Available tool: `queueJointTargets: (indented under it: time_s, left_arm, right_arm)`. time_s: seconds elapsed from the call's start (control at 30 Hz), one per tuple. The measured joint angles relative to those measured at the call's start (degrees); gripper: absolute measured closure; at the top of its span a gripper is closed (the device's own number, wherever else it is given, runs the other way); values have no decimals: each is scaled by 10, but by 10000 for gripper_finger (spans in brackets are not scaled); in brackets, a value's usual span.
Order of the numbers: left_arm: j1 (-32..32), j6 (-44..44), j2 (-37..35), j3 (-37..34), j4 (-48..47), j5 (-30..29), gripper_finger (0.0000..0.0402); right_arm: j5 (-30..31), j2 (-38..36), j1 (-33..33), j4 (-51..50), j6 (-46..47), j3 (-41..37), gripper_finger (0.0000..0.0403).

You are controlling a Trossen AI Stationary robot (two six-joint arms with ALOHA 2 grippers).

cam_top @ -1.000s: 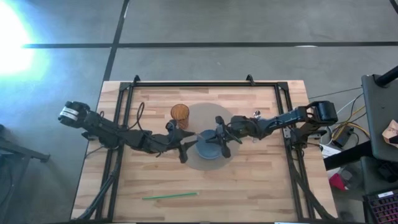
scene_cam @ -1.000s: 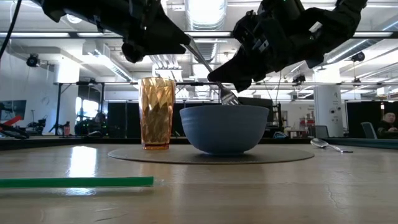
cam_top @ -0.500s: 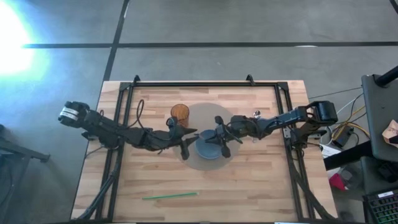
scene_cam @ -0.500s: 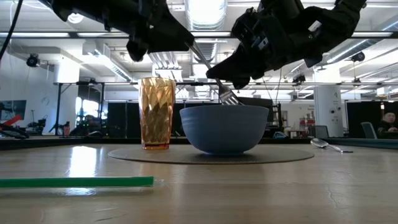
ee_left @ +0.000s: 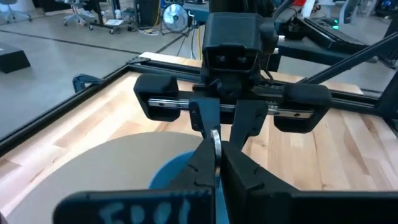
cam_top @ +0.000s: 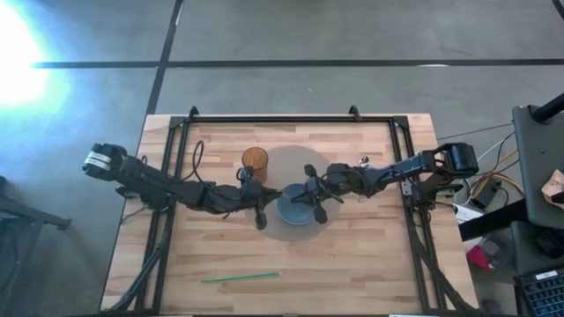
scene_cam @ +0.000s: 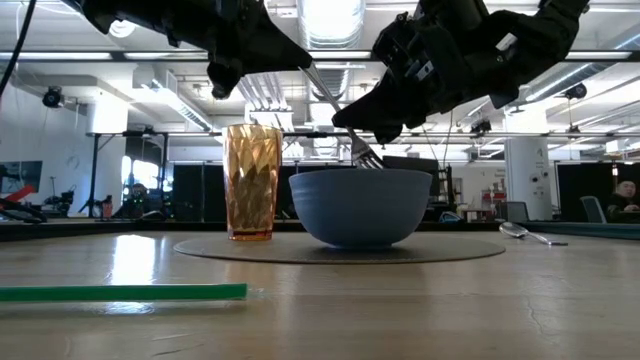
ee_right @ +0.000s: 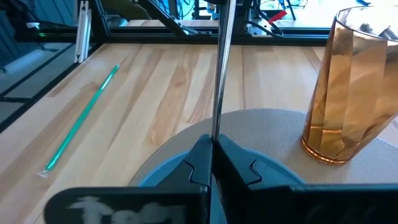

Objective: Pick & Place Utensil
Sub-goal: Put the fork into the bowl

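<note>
A silver fork (scene_cam: 335,105) slants over the blue bowl (scene_cam: 360,205), tines down near the rim and handle rising toward the table's left. My right gripper (scene_cam: 352,126) is shut on it low down. My left gripper (scene_cam: 300,66) is shut on the handle's upper end. In the high view both grippers, left (cam_top: 270,195) and right (cam_top: 304,195), meet over the bowl (cam_top: 296,213). The bowl stands on a round grey mat (cam_top: 284,167). My left gripper pinches the fork handle's free end (ee_left: 216,140) between its two fingers. It comes from the table's left, nearly level and along the handle. The fork is clear of the table. My right gripper pinches the fork's shaft (ee_right: 214,138) between its two shut fingers, low on the handle near the tines. It comes from the table's right, slanting down. The handle (ee_right: 222,56) sticks up out of the hold, and the tines (scene_cam: 370,157) hang just above the bowl's rim.
An amber tumbler (cam_top: 255,161) stands on the mat's left edge, close to my left arm. A green straw (cam_top: 241,277) lies near the front edge. A spoon (scene_cam: 525,233) lies on the table at the right.
My left gripper has moved a little toward the table's right and the fork, and has shut on the handle's upper end. The fork and my right gripper have stayed in place over the bowl.
</note>
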Motion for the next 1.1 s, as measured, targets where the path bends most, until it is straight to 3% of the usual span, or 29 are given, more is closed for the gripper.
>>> queueJointTargets:
  time_s: [0.23,0.63,1.1]
  left_arm:
    - [0,-34,0,0,0,-3,399]
    - [-8,-127,0,3,-5,-16,400]
    - [-42,-258,0,9,-66,-155,401]
  right_arm:
    - [3,0,0,0,-3,0,386]
    - [9,-29,0,-8,1,0,286]
    - [8,-185,0,-122,-33,0,246]
